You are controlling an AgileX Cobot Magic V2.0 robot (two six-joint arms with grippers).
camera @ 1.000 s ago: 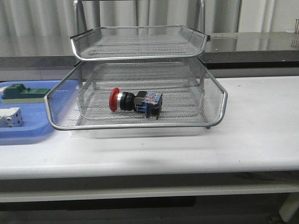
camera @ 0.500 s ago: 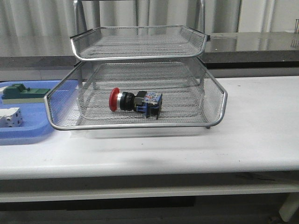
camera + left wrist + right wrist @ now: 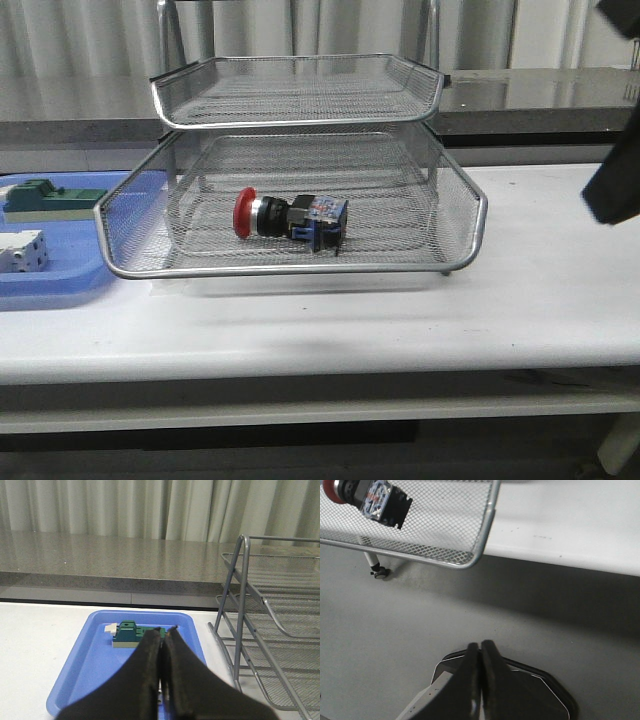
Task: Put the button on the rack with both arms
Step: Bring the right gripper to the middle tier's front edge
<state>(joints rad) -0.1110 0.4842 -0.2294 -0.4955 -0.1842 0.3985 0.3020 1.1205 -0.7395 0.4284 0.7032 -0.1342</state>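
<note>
The button (image 3: pixel 290 216), with red cap, black body and blue rear block, lies on its side in the pulled-out lower tray of the silver wire-mesh rack (image 3: pixel 300 270). The right wrist view shows the button (image 3: pixel 367 495) through the mesh beside the tray's corner rim (image 3: pixel 485 535). My right gripper (image 3: pixel 480 643) is shut on nothing, in front of the table's edge with the floor behind it. A dark blurred part of the right arm (image 3: pixel 612 185) shows at the right edge of the front view. My left gripper (image 3: pixel 165 630) is shut and empty above the blue tray, left of the rack's frame (image 3: pixel 240 605).
A flat blue plastic tray (image 3: pixel 50 285) lies left of the rack, holding a green block (image 3: pixel 55 198) and a white block (image 3: pixel 22 252). A grey counter and curtains run behind the white table. The green block (image 3: pixel 127 632) sits just beyond my left fingertips.
A dark, blurred part of the right arm has come into the front view at the right edge. The button and the rack have not moved.
</note>
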